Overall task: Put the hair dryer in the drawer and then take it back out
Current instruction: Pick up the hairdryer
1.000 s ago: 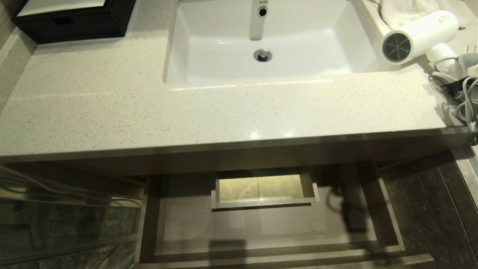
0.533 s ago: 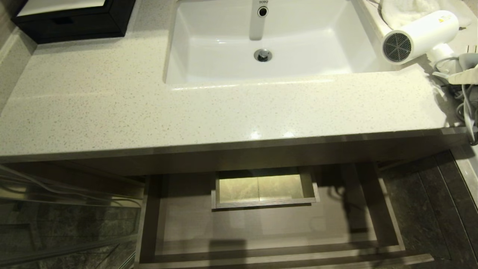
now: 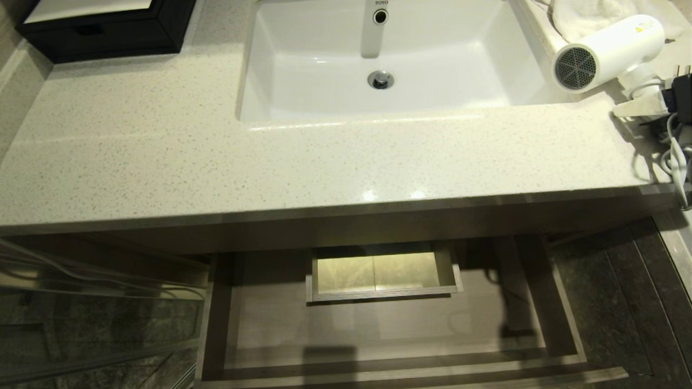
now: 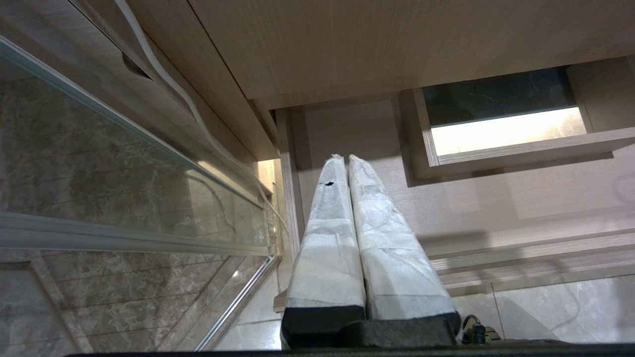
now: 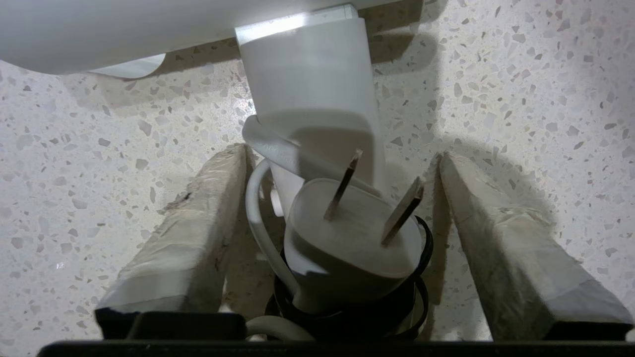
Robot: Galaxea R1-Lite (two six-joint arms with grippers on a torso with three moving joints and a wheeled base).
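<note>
The white hair dryer [image 3: 608, 51] lies on the counter's far right, its grey grille facing the sink. My right gripper [image 3: 640, 100] reaches in from the right edge at the dryer's handle. In the right wrist view the right gripper [image 5: 340, 152] is open, its fingers [image 5: 198, 233] on either side of the handle [image 5: 307, 74] and the plug [image 5: 347, 233], not pressing on them. The drawer [image 3: 270, 324] stands pulled out below the counter, and nothing lies in it. My left gripper [image 4: 343, 157] is shut and holds nothing, parked low by the drawer's [image 4: 496, 208] left side.
A white sink [image 3: 519, 81] with a faucet [image 3: 373, 32] takes the counter's middle. A black box [image 3: 108, 32] sits at the back left, a white towel [image 3: 589, 16] behind the dryer. The cord [image 3: 676, 156] coils at the counter's right end. A glass panel [image 3: 81, 324] stands left of the drawer.
My right gripper has come in from the right edge along the counter toward the dryer's handle. The dryer, the drawer and the left arm have stayed put.
</note>
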